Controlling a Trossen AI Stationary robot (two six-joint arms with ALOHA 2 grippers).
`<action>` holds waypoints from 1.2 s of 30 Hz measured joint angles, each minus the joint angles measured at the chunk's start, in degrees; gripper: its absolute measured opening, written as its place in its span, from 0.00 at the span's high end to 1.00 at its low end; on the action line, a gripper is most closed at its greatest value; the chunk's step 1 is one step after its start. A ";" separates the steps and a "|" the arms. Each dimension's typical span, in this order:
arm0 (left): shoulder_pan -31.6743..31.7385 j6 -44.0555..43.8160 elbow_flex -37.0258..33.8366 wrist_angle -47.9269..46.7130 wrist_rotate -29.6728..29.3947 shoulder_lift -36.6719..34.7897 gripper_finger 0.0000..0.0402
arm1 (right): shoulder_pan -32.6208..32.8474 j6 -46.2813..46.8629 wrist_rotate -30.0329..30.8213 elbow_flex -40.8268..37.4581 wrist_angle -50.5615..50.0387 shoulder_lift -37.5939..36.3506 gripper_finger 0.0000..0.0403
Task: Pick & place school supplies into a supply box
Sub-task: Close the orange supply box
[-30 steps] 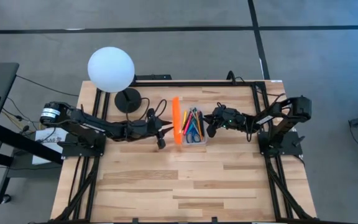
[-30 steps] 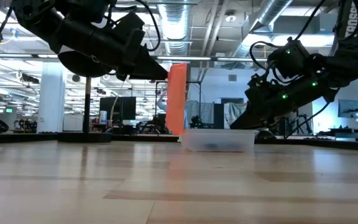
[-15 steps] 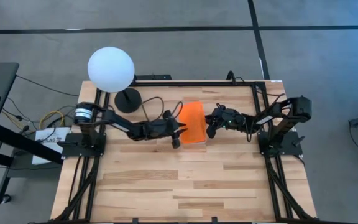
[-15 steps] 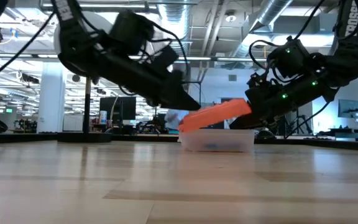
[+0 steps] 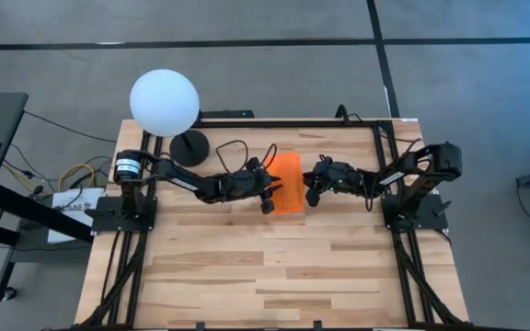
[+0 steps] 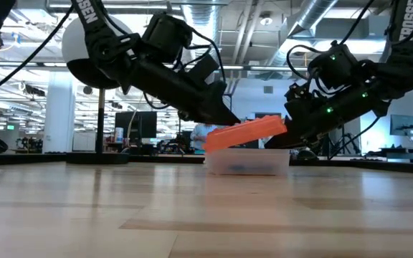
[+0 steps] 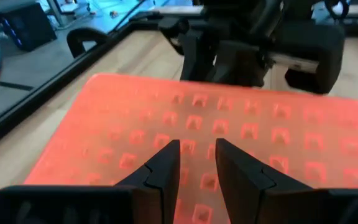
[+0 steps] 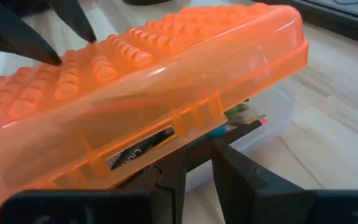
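The supply box stands mid-table: a clear tray (image 6: pixel 249 162) under an orange studded lid (image 5: pixel 288 182) that is tilted, low along its left long side and raised along its right one (image 6: pixel 278 126). School supplies (image 8: pixel 244 119) lie inside, seen under the raised edge. My left gripper (image 6: pixel 231 120) is on top of the lid, its fingers a narrow gap apart with nothing between them. My right gripper (image 8: pixel 196 155) points at the tray's right long wall, under the lid's raised edge, with a narrow gap between its fingers. My left gripper rests its fingertips (image 7: pixel 169 152) on the lid's studded top (image 7: pixel 194 127), near the middle. It slants down from the table's left, nothing pinched. My right gripper has its tips at the tray's right wall (image 8: pixel 272 115), below the lid's latch edge (image 8: pixel 197 118); whether it touches either, I cannot tell.
A white globe lamp (image 5: pixel 164 103) on a black base (image 5: pixel 190 147) stands at the far left of the table, behind my left arm. Bare wooden tabletop (image 5: pixel 274 267) stretches toward the near edge. Black frame rails (image 5: pixel 118 267) run along both sides.
My left gripper has gone toward the table's right edge and down. It pushed the orange lid from upright over onto the tray. The lid swung about its left long side, which stayed low. The right side came down toward my right gripper.
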 joint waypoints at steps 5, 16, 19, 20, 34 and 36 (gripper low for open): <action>-0.11 -0.88 0.00 -2.45 -0.01 -0.02 0.76 | -0.04 0.00 -0.16 0.00 -0.02 0.00 0.83; -0.28 -2.83 0.04 -4.39 1.19 -0.21 0.76 | -0.04 1.01 3.57 -0.17 -3.24 -4.25 0.83; -0.45 -2.87 0.04 -4.59 1.51 -0.22 0.76 | -0.02 1.03 4.83 -0.17 -5.97 -6.55 0.83; -0.56 -2.87 0.04 -4.62 1.53 -0.22 0.76 | -0.02 1.04 5.34 -0.17 -6.92 -7.31 0.83; -0.76 -3.09 -0.04 -6.68 2.00 -0.09 0.76 | 6.59 -1.53 10.75 -0.08 -9.70 -14.83 0.83; -0.82 -3.09 -0.04 -6.61 1.94 -0.09 0.76 | 6.62 -1.55 10.84 -0.04 -9.23 -13.35 0.83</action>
